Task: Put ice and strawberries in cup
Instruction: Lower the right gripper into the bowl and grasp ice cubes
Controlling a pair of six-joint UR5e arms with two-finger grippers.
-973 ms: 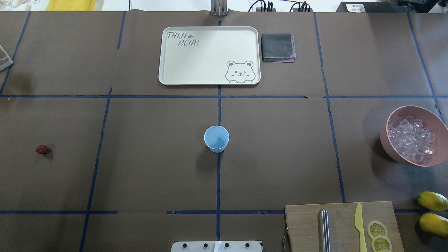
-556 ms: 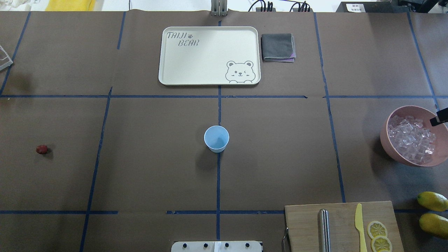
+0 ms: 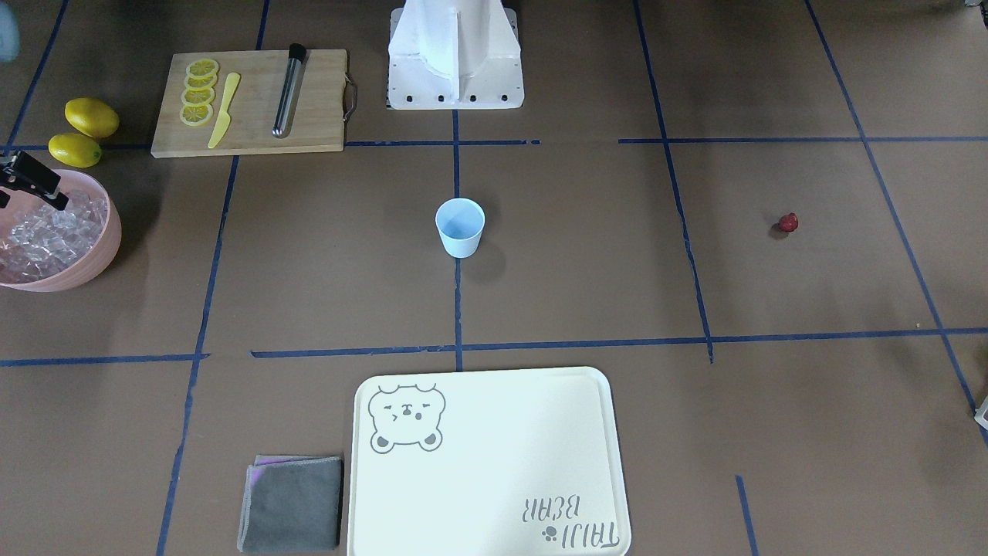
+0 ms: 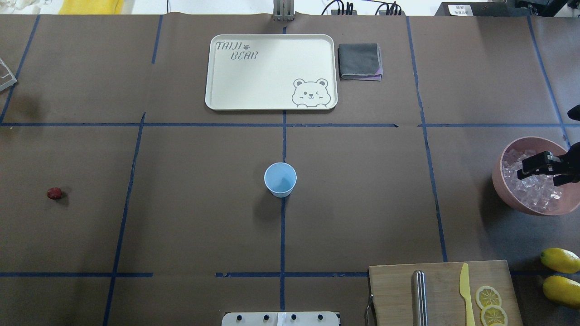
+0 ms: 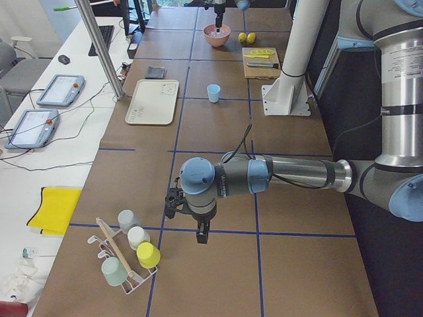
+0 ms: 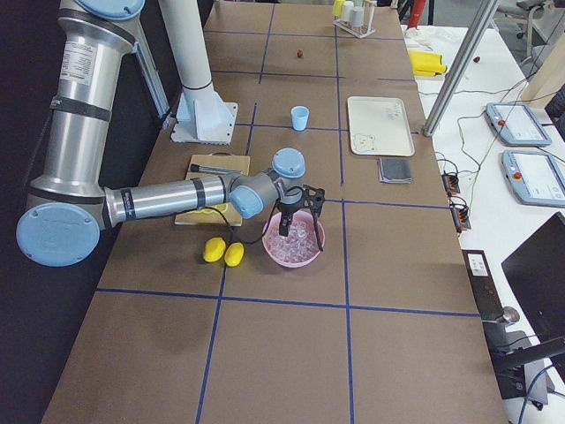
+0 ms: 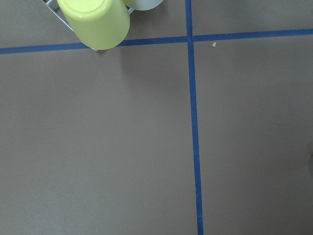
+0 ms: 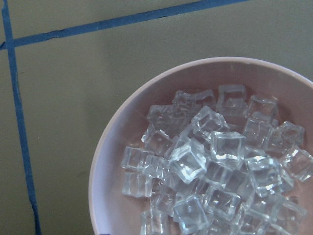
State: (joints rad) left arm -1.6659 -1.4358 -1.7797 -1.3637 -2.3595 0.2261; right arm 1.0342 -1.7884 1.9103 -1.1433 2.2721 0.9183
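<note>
One cup (image 4: 280, 177) stands upright in the middle of the table, on the blue tape line that runs away from the robot. One strawberry (image 4: 54, 193) lies on the brown paper well apart from the cup, far out on the robot's left side. The ice (image 8: 205, 161), too many clear cubes to count, is heaped in one pink bowl (image 4: 507, 197) far out on the robot's right side, also well apart from the cup. The right gripper (image 6: 297, 219) hangs just over the bowl with its two fingers spread and nothing between them. The left gripper (image 5: 201, 236) points down at the bare paper at the table's left end; it shows only in the side view, so whether its fingers are apart or together cannot be told. Beside it stands one wire rack with four upturned cups (image 5: 135, 247). Near the bowl lie two whole lemons (image 4: 560, 260), close together. Next to them is one wooden cutting board (image 3: 255, 116) bearing four lemon slices (image 3: 198, 93), one yellow knife (image 3: 222, 112) and one metal rod (image 3: 285, 89). On the far side of the cup from the robot lie one cream tray (image 4: 267, 72) printed with a bear and, just beside it, one folded grey cloth (image 4: 360, 60).
</note>
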